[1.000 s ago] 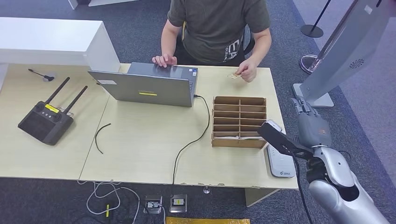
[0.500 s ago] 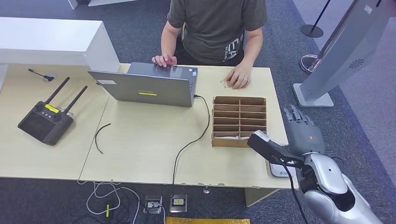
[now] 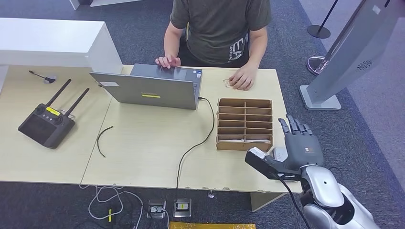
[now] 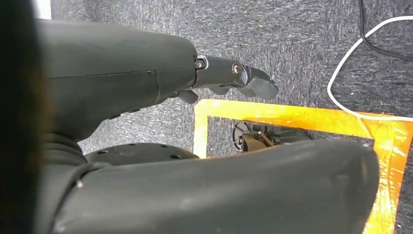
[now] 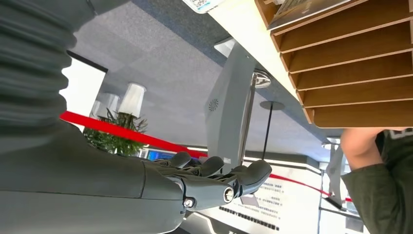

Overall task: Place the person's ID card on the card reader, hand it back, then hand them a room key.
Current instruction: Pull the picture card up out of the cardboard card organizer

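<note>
The right hand (image 3: 300,149) is hovering empty, fingers spread, just beside the wooden card organizer (image 3: 245,124), over the card reader (image 3: 278,153). Beyond the organizer, the person's hand (image 3: 241,79) is covering a small card (image 3: 226,82); handover seems next. In its wrist view, the right hand's fingers (image 5: 214,168) are lying straight. The left hand (image 4: 146,73) is hanging empty, fingers loosely extended.

Matt pale wood table (image 3: 143,148), brown cardboard organizer (image 3: 244,125), rough grey carpet (image 3: 372,133)

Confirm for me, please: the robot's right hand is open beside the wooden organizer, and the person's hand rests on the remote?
Not quite. In the head view the right hand is open beside the organizer, but the person's hand rests on the laptop, not the remote.
</note>
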